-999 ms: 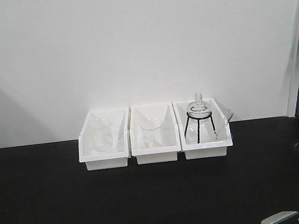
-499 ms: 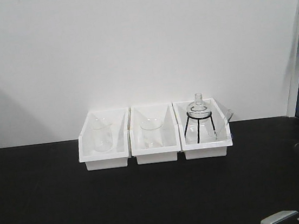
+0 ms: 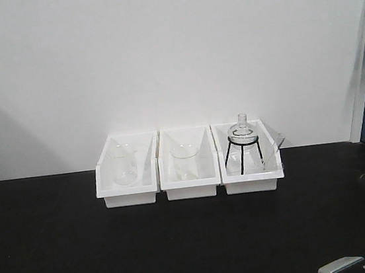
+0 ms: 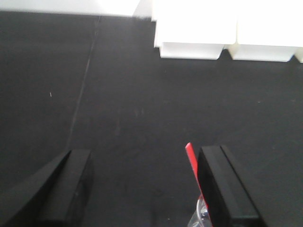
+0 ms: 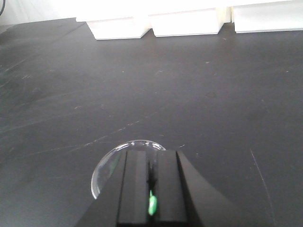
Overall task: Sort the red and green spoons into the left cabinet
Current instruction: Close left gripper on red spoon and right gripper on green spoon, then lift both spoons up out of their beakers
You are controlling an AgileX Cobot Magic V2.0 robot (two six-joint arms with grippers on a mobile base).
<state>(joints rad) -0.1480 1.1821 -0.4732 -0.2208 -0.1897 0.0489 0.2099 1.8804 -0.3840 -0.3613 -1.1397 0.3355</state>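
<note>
Black table [image 3: 182, 243] against a plain white wall, scuffed and scratched in the wrist views. Three white bins [image 3: 189, 169] sit side by side at the back by the wall. The left and middle bins hold one clear beaker each, and the right one holds a round glass flask on a black tripod stand [image 3: 242, 146].

Left hand [image 4: 142, 156] is over the table with its fingers wide apart and gripping nothing. The red spoon [image 4: 191, 158] is beyond the fingers, to the right, with its handle tip up. Its lower end runs into something clear and glassy at the frame bottom. In the front view the red handle pokes up at the bottom left edge.

Right hand [image 5: 150, 158] has its fingers together, clamped on the green spoon [image 5: 152, 205] — only a small green sliver shows in the seam. A round clear glass rim [image 5: 111, 163] lies on the table right under this hand. The spoon's bowl is hidden.
</note>
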